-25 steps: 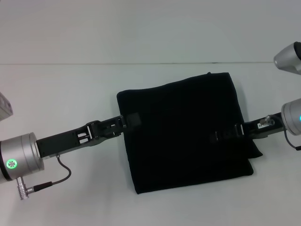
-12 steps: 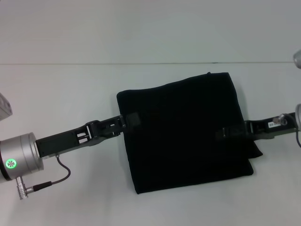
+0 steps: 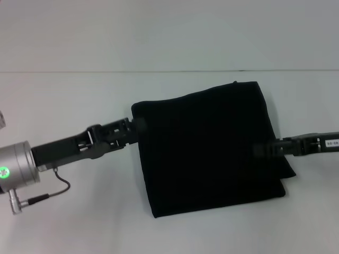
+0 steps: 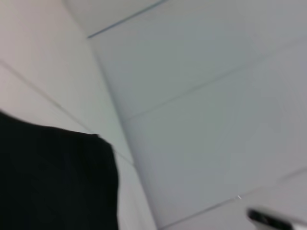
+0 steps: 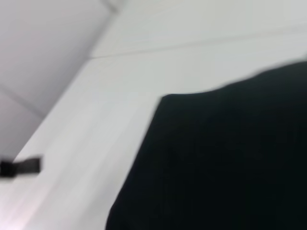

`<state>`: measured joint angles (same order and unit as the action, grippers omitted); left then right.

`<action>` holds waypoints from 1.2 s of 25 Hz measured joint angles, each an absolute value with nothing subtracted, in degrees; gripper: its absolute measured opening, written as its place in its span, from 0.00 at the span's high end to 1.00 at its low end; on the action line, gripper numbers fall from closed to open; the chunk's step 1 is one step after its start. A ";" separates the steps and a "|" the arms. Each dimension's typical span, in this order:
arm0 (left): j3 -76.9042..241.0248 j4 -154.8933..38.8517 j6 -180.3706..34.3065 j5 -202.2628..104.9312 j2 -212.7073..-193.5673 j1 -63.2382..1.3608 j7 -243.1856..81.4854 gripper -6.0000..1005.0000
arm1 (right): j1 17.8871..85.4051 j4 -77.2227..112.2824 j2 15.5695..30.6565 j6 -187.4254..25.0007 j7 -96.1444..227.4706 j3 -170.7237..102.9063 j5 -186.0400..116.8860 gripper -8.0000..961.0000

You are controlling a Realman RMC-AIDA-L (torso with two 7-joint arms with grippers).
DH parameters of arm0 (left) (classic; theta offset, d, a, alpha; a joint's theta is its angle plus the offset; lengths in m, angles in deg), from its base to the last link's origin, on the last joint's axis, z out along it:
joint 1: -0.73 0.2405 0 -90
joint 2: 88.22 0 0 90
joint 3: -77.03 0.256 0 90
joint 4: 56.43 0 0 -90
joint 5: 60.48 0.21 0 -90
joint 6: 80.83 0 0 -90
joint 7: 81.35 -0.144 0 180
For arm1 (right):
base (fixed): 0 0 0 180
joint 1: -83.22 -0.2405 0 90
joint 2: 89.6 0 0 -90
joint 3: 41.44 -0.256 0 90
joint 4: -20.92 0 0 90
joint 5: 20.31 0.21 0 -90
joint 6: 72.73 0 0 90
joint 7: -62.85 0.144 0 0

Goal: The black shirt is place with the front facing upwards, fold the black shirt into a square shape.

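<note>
Black shirt (image 3: 209, 148) lies folded square; left gripper (image 3: 139, 127) and right gripper (image 3: 258, 151) at its edges, finger states unclear.

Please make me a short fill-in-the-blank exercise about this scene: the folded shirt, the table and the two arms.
1. The black shirt lies folded into a roughly ____ shape.
2. The table under it is ____ in colour.
3. The left gripper is at the shirt's ____ edge.
4. The right gripper reaches in from the robot's ____ side.

Missing words: square; white; left; right
</note>
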<state>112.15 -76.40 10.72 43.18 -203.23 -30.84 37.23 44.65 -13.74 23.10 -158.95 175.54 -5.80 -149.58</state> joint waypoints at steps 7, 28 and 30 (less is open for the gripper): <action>112.32 -80.20 3.48 48.49 -202.35 -31.40 50.18 0.33 | 51.98 -14.03 25.98 -164.32 144.63 -7.89 -142.97 0.08; 118.34 -80.12 -3.74 58.25 -202.17 -36.83 70.24 0.34 | 62.60 -3.57 30.04 -164.63 106.44 -17.41 -137.63 0.08; 118.34 -80.24 -5.61 58.21 -203.14 -36.87 70.08 0.34 | 62.66 -3.56 30.00 -164.84 106.65 -17.31 -137.64 0.08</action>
